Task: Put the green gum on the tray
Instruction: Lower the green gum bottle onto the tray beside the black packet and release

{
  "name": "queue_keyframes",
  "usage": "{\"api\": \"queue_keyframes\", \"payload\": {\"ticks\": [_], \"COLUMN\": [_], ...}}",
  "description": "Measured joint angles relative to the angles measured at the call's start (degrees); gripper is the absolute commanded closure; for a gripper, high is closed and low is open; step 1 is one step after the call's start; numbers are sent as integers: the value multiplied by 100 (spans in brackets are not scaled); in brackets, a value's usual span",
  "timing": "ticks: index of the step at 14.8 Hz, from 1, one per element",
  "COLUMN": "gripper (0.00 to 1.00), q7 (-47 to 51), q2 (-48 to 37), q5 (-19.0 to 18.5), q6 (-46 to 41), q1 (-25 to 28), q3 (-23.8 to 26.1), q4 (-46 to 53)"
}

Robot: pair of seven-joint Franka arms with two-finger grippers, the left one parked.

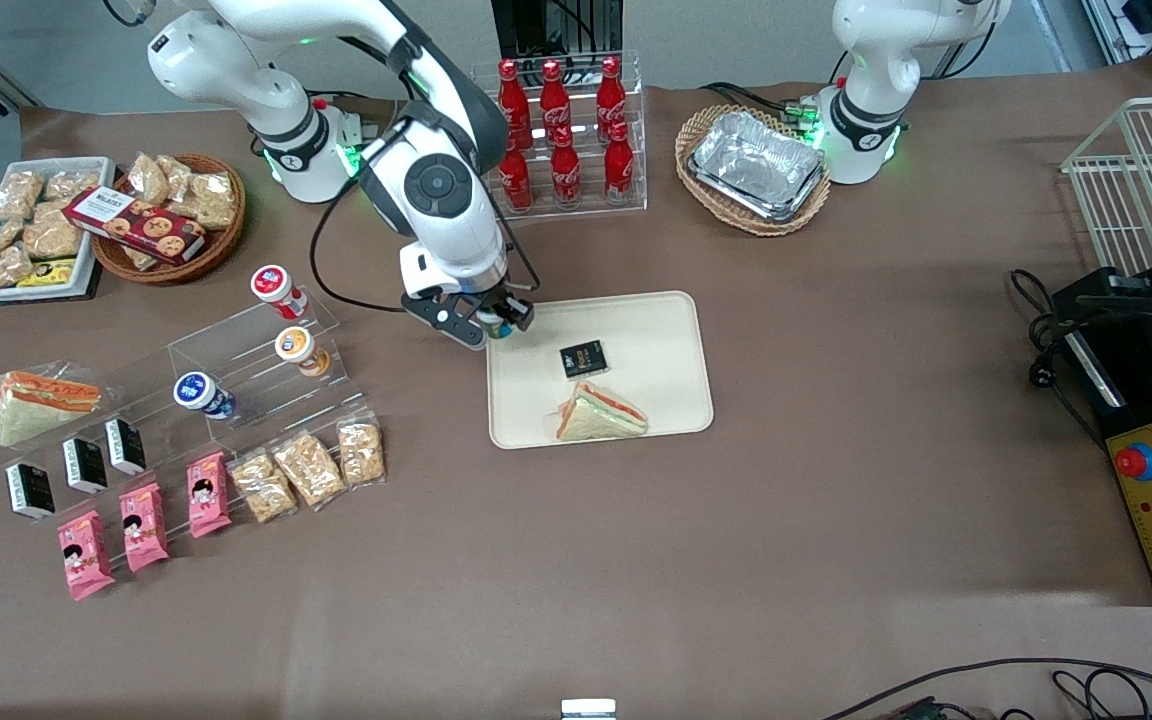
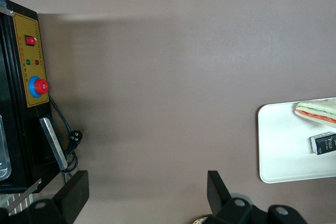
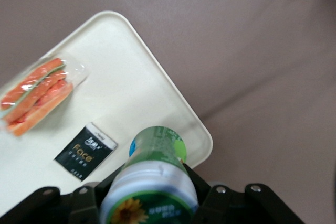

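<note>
Clearly, the gripper (image 1: 498, 325), clamped on the green gum (image 3: 153, 174) above the tray (image 1: 656, 330) corner, needed lowering onto bare surface, clear of the black packet (image 1: 583, 359).

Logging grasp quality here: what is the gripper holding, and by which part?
The gripper, above the tray's corner, holds the green gum by its body just below the white lid.
</note>
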Motion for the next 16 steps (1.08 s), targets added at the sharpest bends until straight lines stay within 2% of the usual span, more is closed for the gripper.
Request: {"api": "queue_keyframes", "payload": {"ticks": [6, 10, 11, 13, 14, 16], "gripper": [95, 94, 81, 32, 2, 0], "q7": [671, 883, 900, 912, 919, 925], "q2": [702, 1102, 1126, 1121, 1121, 1121], "q5": [0, 0, 0, 0, 0, 0], "q6": [1891, 2346, 2388, 2389, 2389, 2389], "q1": [398, 526, 535, 535, 535, 535], "q3": [3, 0, -2, -4, -5, -6], "q4": [-719, -767, -774, -775, -775, -775]}}
